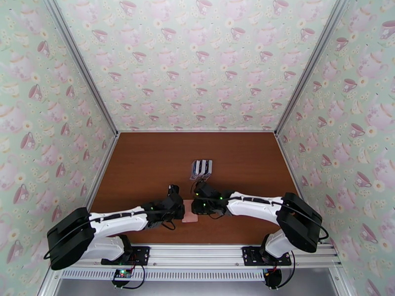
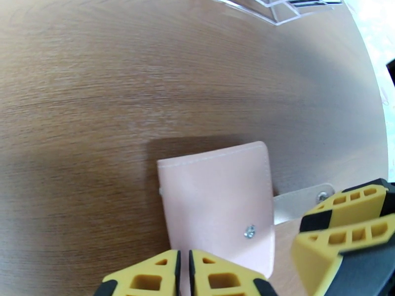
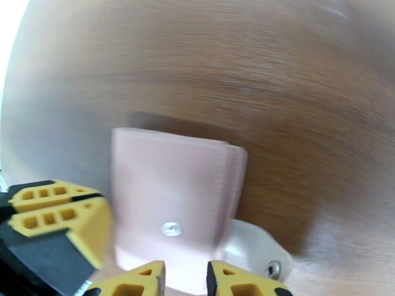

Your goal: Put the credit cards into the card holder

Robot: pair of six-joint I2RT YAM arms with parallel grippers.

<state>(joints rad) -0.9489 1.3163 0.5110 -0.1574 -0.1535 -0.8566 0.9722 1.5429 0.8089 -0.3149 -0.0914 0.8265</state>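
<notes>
Main worry: both grippers sit nose to nose on the small dusty-pink folding card holder (image 2: 217,193) lying between them, so an uneven pull could slip it free. The left gripper (image 2: 183,260) has its fingers nearly together on one thin edge, and the right gripper (image 3: 186,267) has its fingers parted at the opposite edge by the snap tab (image 3: 266,257). Thin black and white credit cards (image 1: 203,166) wait in a clear slotted plastic rack (image 1: 192,172) further back. Room is teacup-wallpaper walls (image 1: 197,60) around a smooth brown wood-grain table (image 1: 148,159), looks slippery

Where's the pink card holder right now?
Top view: the card holder lies near the front edge of the table, between the left gripper and right gripper.
</notes>
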